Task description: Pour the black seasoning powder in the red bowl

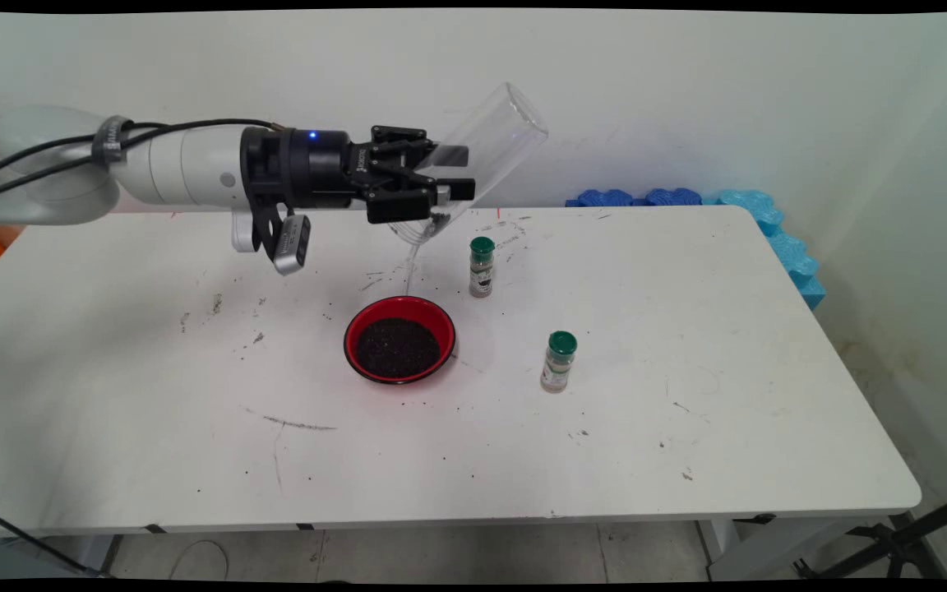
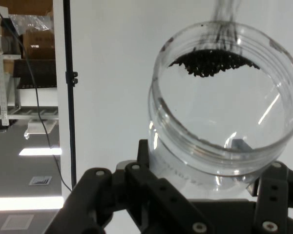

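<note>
My gripper (image 1: pixel 455 173) is shut on a clear plastic jar (image 1: pixel 494 140) and holds it above the table's back middle, tilted with its mouth down and to the left. A thin stream of dark grains (image 1: pixel 409 267) falls from the mouth toward a red bowl (image 1: pixel 444 322), which holds a heap of the same dark grains (image 1: pixel 398 347). In the hand view the jar (image 2: pixel 224 141) sits between my fingers, with a small pile of grains (image 2: pixel 212 62) at its far rim running out of it.
Two small spice bottles with green caps stand to the right of the bowl, one (image 1: pixel 481 267) just behind it and one (image 1: pixel 558 362) nearer the front. Blue foam blocks (image 1: pixel 769 222) line the white table's (image 1: pixel 687 329) back right corner. Dark specks are scattered on the tabletop.
</note>
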`<state>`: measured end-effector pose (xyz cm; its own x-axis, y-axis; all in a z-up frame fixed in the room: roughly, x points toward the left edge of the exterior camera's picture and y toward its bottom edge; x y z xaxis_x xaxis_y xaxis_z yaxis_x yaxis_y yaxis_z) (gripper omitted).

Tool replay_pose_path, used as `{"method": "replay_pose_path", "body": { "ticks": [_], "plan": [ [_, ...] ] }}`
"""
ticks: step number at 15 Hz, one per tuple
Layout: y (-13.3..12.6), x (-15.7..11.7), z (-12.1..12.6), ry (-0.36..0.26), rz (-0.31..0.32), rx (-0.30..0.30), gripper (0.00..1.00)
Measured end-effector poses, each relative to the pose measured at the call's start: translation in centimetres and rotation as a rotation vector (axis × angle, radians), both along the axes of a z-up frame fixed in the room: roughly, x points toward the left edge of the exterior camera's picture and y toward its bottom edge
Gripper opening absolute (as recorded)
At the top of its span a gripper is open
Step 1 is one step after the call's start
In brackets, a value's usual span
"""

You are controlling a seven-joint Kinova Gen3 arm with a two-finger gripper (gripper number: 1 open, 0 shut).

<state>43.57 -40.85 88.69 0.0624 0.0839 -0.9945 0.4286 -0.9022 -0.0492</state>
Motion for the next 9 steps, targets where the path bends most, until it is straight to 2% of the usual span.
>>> {"method": "replay_pose_path", "body": {
  "ticks": [5, 9],
  "plan": [
    [-0.02, 0.35, -0.22, -0.033, -0.003, -0.028, 0.0],
    [-0.05, 0.6, -0.02, -0.079, -0.019, -0.074, 0.0]
  ]
}}
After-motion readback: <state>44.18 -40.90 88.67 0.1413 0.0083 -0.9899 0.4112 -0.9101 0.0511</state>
